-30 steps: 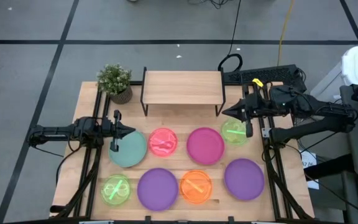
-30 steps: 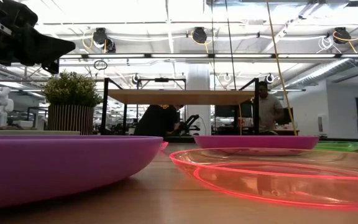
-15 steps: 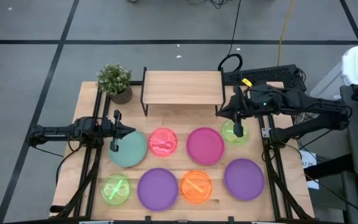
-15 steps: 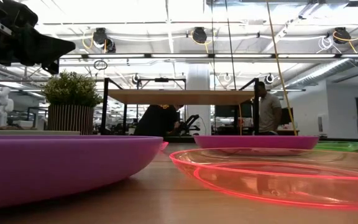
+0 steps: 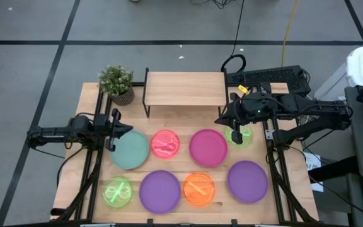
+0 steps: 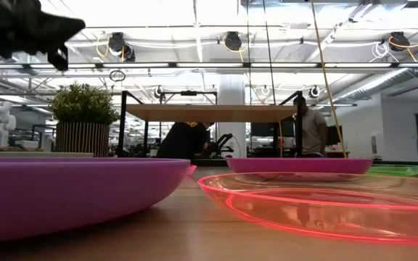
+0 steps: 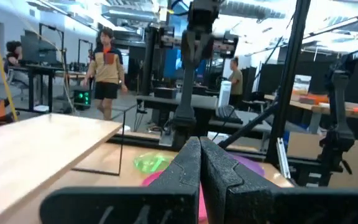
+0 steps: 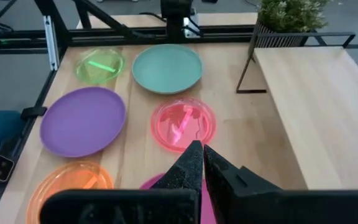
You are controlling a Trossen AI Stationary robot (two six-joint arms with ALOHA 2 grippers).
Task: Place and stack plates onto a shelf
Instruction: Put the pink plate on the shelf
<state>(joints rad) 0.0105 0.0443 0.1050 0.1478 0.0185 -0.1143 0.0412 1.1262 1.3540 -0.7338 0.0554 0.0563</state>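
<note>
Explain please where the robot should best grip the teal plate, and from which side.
Probably at its rim, on the edge nearest the left hand. The teal plate lies flat on the table, so only its raised lip offers something for two fingers to pinch. The left hand, fingers shut, sits beside that edge; the pink plate crowds the opposite side.

Both arms: matte black, slim tubular links with chunkier joint housings. Left gripper (image 5: 110, 134) and right gripper (image 5: 234, 126) each end in two tapered black fingers (image 8: 194, 163) with a pebbled, grainy surface (clearest in the wrist views). Right arm carries a small yellow tag or marking by its wrist; black cables trail from its base.
</note>
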